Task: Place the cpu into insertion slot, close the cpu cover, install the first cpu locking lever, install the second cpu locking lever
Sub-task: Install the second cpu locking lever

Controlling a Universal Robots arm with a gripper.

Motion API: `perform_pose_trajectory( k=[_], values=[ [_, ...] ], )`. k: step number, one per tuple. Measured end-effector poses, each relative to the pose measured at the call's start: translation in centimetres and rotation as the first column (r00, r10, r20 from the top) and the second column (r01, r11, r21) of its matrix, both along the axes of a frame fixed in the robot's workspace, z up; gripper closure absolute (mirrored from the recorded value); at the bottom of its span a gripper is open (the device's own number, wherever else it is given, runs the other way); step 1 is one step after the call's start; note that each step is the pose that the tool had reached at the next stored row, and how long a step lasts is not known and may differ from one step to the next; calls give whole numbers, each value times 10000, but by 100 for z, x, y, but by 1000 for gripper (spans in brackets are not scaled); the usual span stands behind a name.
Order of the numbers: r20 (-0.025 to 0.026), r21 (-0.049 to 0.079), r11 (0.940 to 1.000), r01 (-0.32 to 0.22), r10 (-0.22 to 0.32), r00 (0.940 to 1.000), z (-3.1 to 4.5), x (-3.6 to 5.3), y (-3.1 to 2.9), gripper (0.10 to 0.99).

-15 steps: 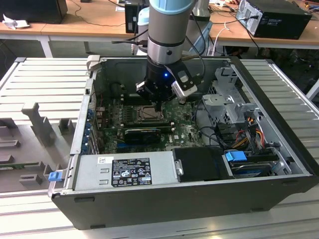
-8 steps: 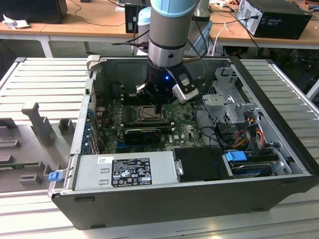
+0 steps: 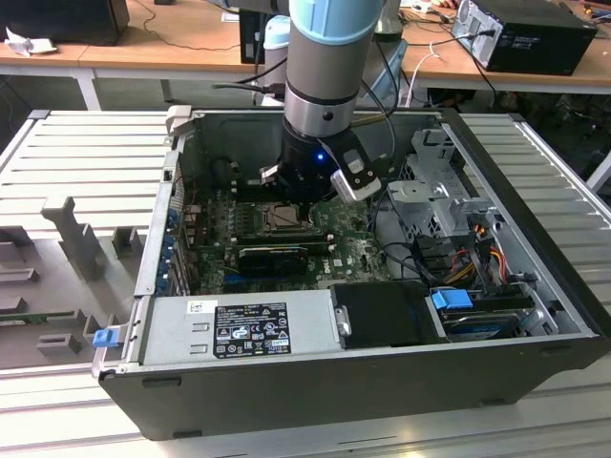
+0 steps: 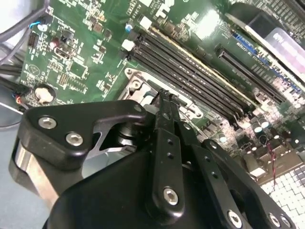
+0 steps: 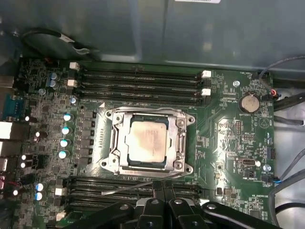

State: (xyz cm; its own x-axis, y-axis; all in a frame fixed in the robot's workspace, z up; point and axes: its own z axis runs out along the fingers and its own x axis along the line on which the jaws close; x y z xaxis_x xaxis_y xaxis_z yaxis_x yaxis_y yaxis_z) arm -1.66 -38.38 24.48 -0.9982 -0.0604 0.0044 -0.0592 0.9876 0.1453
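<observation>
The cpu [image 5: 148,142], a pale silvery-tan square, lies in the insertion slot [image 5: 147,163] of the green motherboard. The cpu cover [image 5: 114,143], a dull-metal frame, lies flat around it. A thin wire locking lever [image 5: 124,189] slants out from the socket's near edge over the memory slots. My gripper [image 5: 159,187] is shut, its black fingertips right at that lever beside the socket. In the second wrist view the gripper [image 4: 164,95] reaches a corner of the socket frame [image 4: 138,88]. In the exterior view the gripper [image 3: 304,208] hangs low inside the case over the socket [image 3: 282,219].
The open computer case [image 3: 143,258] walls in the board. Black memory slots [image 5: 138,81] run on both sides of the socket. A black card [image 3: 272,256] lies near it, with the power supply [image 3: 239,329] in front. Cables [image 5: 286,100] and drive cages [image 3: 439,191] crowd the exterior view's right.
</observation>
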Motion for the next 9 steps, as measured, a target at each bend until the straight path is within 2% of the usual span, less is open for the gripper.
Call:
perform_pose_trajectory(
  k=[3,7,9],
  values=[
    [0,110,9999,-4,4,10000,-11,-87,-1,980],
    [-7,118,9999,-3,3,10000,-38,-195,-2,980],
    [-13,118,9999,-3,3,10000,-76,-268,-2,980]
  ],
)
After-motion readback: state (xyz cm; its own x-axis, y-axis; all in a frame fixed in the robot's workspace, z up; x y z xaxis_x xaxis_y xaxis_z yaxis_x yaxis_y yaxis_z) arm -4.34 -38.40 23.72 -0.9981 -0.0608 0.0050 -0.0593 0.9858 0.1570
